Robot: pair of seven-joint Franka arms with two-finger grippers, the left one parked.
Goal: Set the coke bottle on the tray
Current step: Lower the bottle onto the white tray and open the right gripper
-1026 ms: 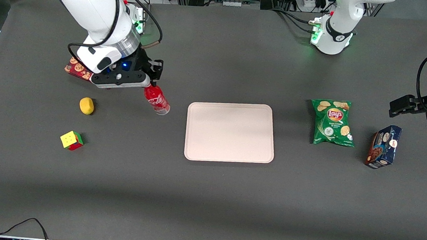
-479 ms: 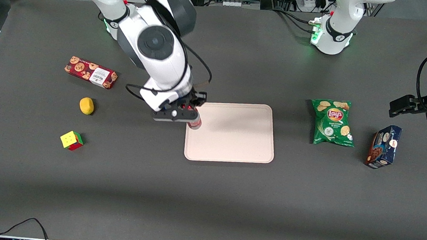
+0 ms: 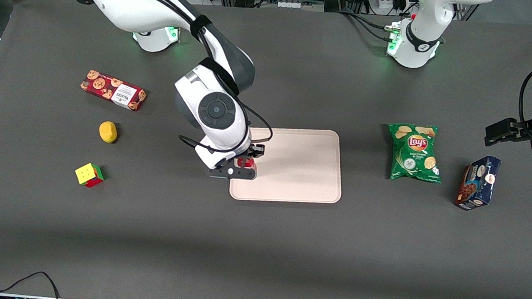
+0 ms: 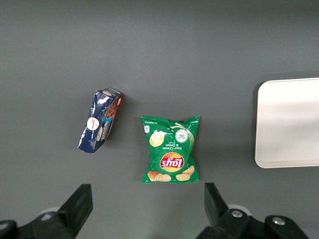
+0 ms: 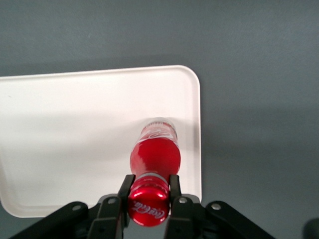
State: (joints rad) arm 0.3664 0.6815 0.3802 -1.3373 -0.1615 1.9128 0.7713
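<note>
My right gripper (image 3: 244, 164) is shut on the neck of the coke bottle (image 3: 247, 163), a small red bottle of which only a sliver shows under the hand in the front view. It hangs over the pale beige-pink tray (image 3: 302, 172), near the tray's edge toward the working arm's end. In the right wrist view the fingers (image 5: 125, 185) clamp the bottle (image 5: 154, 153) just below its red cap, and the bottle stands upright over the tray (image 5: 75, 124), close to its rim. Whether its base touches the tray I cannot tell.
A red cookie box (image 3: 113, 90), a yellow lemon (image 3: 108, 132) and a colour cube (image 3: 89, 175) lie toward the working arm's end. A green chips bag (image 3: 414, 153) and a blue cookie box (image 3: 478, 182) lie toward the parked arm's end.
The right arm has carried the bottle from beside the red cookie box to over the tray's edge, then a little nearer to the front camera and farther over the tray.
</note>
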